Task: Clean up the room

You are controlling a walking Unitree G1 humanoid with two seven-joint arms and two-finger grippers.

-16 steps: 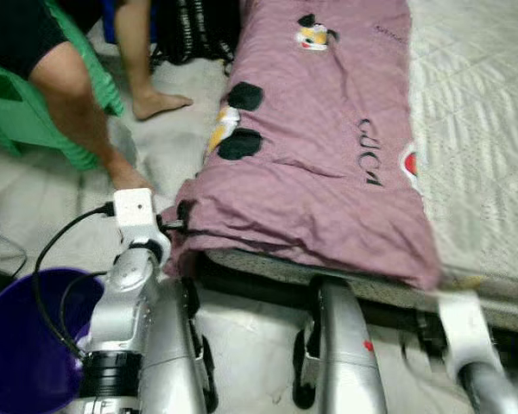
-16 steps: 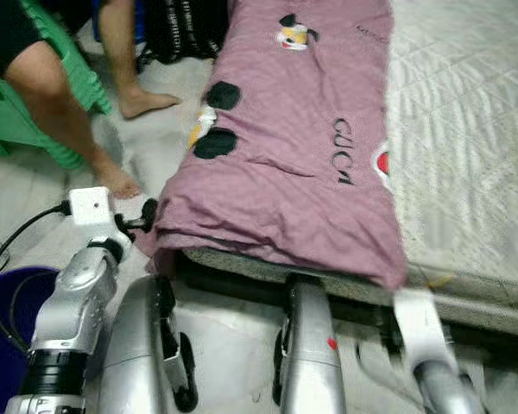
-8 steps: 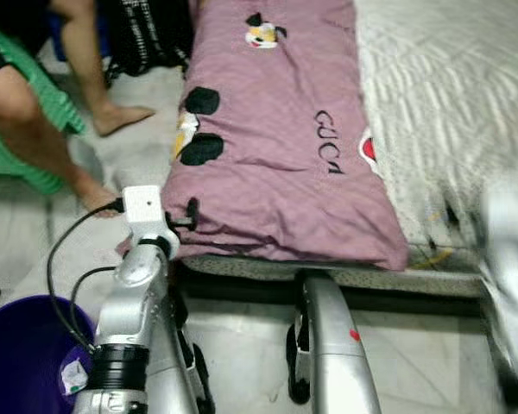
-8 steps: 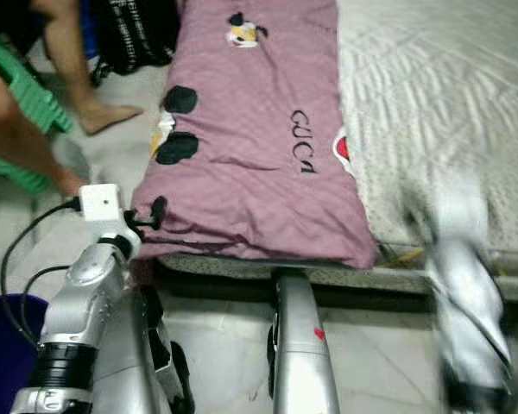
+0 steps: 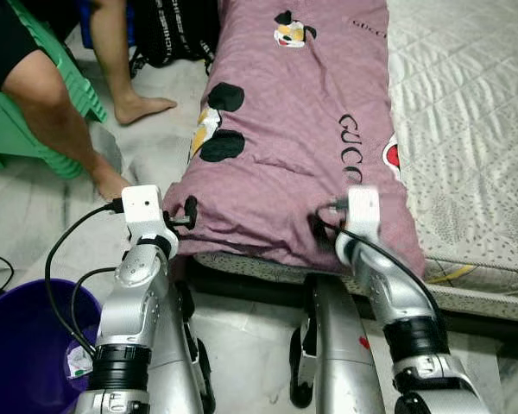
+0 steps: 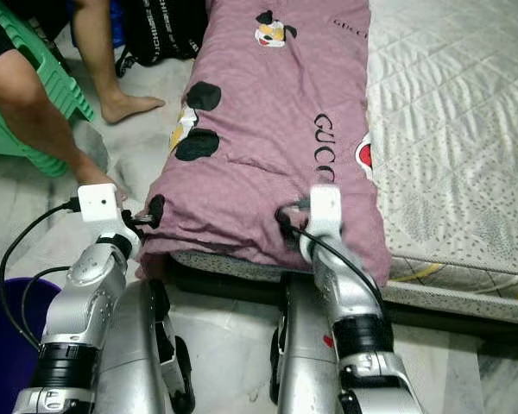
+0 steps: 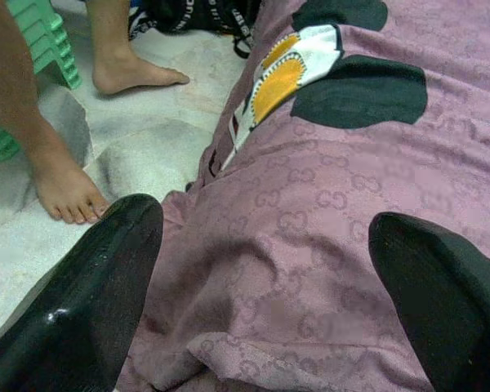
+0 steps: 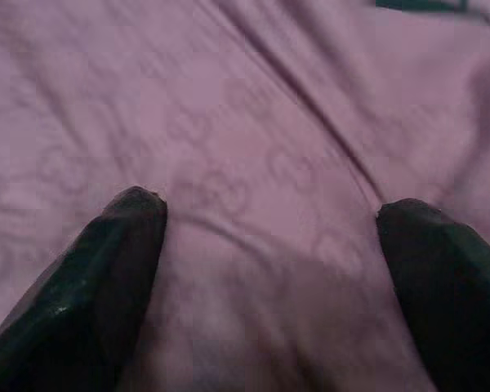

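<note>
Left eye view: our right claw [image 5: 321,226] has arrived on the purple blanket [image 5: 293,129], spread like our left claw [image 5: 186,212]; probably we grasp both corners next.

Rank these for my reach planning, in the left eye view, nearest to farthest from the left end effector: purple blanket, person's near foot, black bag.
1. Purple blanket: right at the left end effector, at its near corner on the mattress.
2. Person's near foot: on the floor, to the left.
3. Black bag: far back on the floor, beside the bed.

Both silver arms are reaching to the near edge of the purple blanket [image 5: 293,129] lying on the bed [image 5: 475,129].
</note>
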